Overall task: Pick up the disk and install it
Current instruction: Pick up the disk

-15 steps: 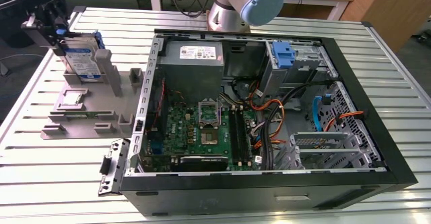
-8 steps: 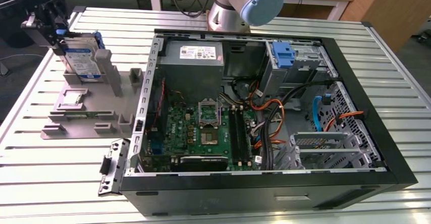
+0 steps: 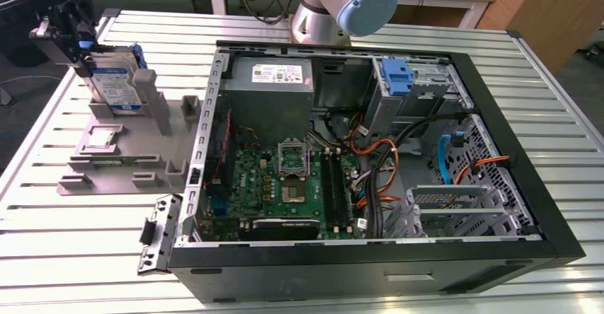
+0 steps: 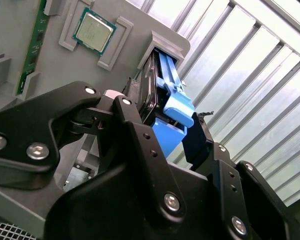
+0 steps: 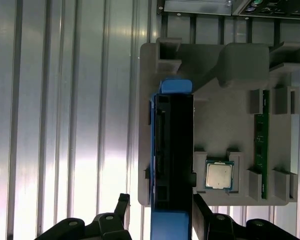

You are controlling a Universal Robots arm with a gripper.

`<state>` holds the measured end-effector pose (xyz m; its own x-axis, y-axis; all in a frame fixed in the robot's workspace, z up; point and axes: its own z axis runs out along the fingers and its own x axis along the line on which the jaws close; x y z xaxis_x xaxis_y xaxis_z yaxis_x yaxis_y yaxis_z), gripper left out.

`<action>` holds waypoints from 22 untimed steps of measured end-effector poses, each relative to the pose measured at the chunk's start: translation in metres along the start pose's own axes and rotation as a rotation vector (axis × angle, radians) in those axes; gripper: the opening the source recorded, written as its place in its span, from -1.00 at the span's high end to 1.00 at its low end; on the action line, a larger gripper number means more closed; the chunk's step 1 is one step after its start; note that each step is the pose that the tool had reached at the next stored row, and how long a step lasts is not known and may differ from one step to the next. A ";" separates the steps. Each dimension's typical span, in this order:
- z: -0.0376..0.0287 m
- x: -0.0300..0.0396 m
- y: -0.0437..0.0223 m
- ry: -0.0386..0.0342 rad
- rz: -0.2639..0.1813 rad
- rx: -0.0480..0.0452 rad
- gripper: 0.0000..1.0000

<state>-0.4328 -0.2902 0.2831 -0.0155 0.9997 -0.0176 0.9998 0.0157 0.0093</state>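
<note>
The disk (image 3: 113,80) stands upright in its grey holder (image 3: 127,141), upper left of the exterior view; the end effector (image 5: 159,200) straddles it, unclenched (a gap shows on one side), so lifting and installing are both left to do

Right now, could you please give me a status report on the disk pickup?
Gripper open, straddling the disk. Disk upright in the gray holder, not yet lifted. Chip seated close beside it.
</note>
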 end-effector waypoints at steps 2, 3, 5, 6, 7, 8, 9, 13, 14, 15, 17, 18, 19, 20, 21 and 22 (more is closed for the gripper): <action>0.0000 0.0000 0.0000 -0.0001 0.000 0.0001 -0.20; 0.0000 0.0000 0.0000 0.0000 0.000 0.0000 -0.20; 0.0000 0.0000 0.0000 0.0000 0.000 0.0000 -0.17; 0.0000 0.0000 0.0000 0.0000 0.000 -0.0001 -0.17; 0.0000 0.0000 0.0000 0.0000 0.000 0.0000 -0.17; 0.0000 0.0000 0.0000 0.0000 0.000 -0.0001 -0.04; 0.0000 0.0000 0.0000 0.0000 0.000 -0.0001 -0.04; 0.0000 0.0000 0.0000 0.0000 0.000 -0.0001 0.00; 0.0000 0.0000 0.0000 0.0000 0.000 -0.0001 0.14; 0.0000 0.0000 0.0000 0.0000 0.000 -0.0002 0.14; 0.0000 0.0000 0.0000 -0.0002 0.000 -0.0001 0.16; 0.0000 0.0000 0.0000 0.0000 0.000 -0.0002 0.16; 0.0000 0.0000 0.0000 0.0000 0.000 -0.0001 0.16; 0.0000 0.0000 0.0000 0.0000 0.000 -0.0002 0.26; 0.0000 0.0000 0.0000 0.0000 0.000 -0.0001 0.26; 0.0000 0.0000 0.0000 0.0000 0.000 -0.0001 0.26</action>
<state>-0.4328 -0.2902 0.2832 -0.0156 0.9997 -0.0176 0.9998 0.0157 0.0094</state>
